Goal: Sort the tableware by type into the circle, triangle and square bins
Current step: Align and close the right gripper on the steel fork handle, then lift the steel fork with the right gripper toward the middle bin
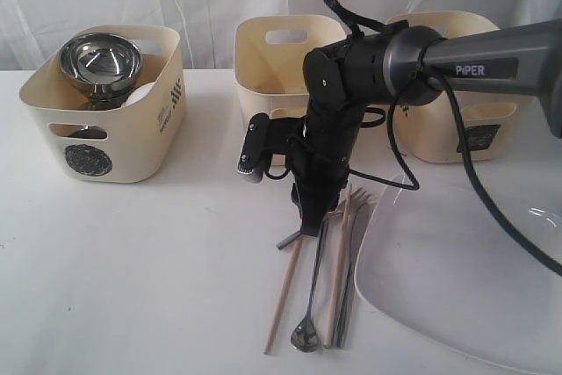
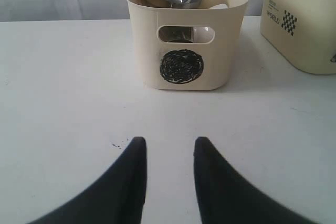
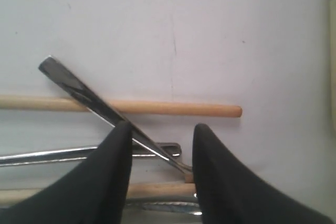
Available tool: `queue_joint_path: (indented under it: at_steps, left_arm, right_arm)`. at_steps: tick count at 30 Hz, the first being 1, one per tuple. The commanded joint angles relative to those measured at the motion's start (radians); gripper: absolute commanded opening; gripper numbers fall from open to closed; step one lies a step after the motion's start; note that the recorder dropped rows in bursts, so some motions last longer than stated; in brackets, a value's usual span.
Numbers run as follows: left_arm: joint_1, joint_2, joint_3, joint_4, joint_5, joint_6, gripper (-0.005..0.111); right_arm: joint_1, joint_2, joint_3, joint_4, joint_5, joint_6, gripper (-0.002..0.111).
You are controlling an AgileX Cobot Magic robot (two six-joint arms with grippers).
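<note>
Right tool is pointing down at the cutlery, fingers sitting part-way apart. A steel handle is slanting across the gap and touching one finger. Can't tell whether it's actually being clamped, or which utensil it belongs to; its far end is disappearing behind the fingers. It's crossing over one chopstick. A second chopstick is mostly hiding behind the fingers.

In the exterior view the spoon is lying bowl-end toward the camera and the fork is showing its tines by the plate. A dark steel strip beside it is hard to separate out. The plate is running off the frame at the right and bottom.

Left tool is hovering over the bare worktop, fingers apart, gripping nothing. It's facing the circle bin.

A steel bowl is sitting tilted on top in that bin, with the pieces under it mostly hidden. The arm is blocking the middle bin front, so its mark is unreadable. The right bin is partly covered, its mark too blurred to read.
</note>
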Motion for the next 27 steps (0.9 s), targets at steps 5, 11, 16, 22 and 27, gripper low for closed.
queue_joint_path:
  at_steps: [5,11,16,22,27]
  left_arm:
    - [-0.003,-0.005,0.005,-0.001,0.004,-0.002,0.036]
    - [-0.003,-0.005,0.005,-0.001,0.004,-0.002,0.036]
    - [-0.003,-0.005,0.005,-0.001,0.004,-0.001,0.036]
    - [-0.003,-0.005,0.005,-0.001,0.004,-0.001,0.036]
    - [-0.003,-0.005,0.005,-0.003,0.004,-0.001,0.036]
  right_arm:
    - [-0.005,0.001,-0.004,0.009,0.032,-0.036,0.036]
    - [-0.007,0.032,-0.004,0.009,0.036,-0.038,0.036]
    - [-0.007,0.054,-0.004,0.009,0.032,-0.038,0.036]
    - [-0.007,0.070,-0.004,0.068,0.032,-0.038,0.030]
    - [-0.007,0.070,-0.036,0.085,0.044,-0.038,0.002]
